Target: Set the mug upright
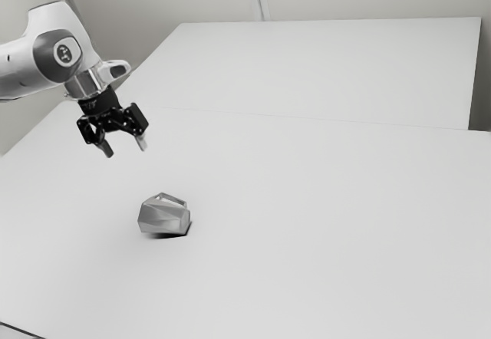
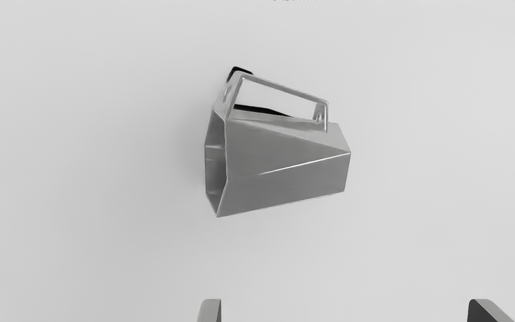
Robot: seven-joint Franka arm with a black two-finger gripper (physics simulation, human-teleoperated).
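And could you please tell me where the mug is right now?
The mug lies on its side on the table, lower than the open gripper and a little toward the exterior view's right of it.

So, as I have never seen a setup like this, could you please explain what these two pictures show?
The machine is a robot arm ending in a black two-finger gripper. The exterior view is taken from beside the arm. The wrist view comes from a camera on the arm's hand, so its own fingertips appear along the bottom edge. On the pale table lies a grey mug, tipped on its side, with an angular body and a handle. The gripper is open above the table, holding nothing.
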